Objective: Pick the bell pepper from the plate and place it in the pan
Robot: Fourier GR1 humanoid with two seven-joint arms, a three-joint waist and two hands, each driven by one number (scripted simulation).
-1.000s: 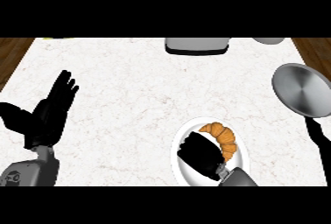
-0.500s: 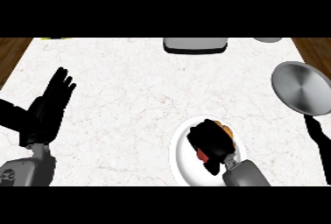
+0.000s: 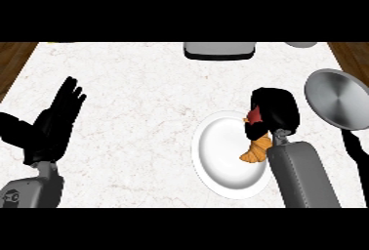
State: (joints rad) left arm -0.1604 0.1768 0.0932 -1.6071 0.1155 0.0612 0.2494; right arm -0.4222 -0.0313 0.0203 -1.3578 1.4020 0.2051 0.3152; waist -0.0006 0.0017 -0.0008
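White marble counter (image 3: 144, 97): our right hand (image 3: 274, 114) curls round the red bell pepper (image 3: 252, 115) above the round white plate (image 3: 216, 156); next, carry to the grey metal pan (image 3: 338, 97). Left hand (image 3: 54, 124) rests, fingers straight.

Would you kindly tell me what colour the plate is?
White, seen in the head view: the plate lies on the counter.

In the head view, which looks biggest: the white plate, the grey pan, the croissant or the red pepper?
1. White plate
2. Grey pan, cut off at the view's edge, so unsure
3. Croissant, partly hidden
4. Red pepper, mostly hidden inside the right hand
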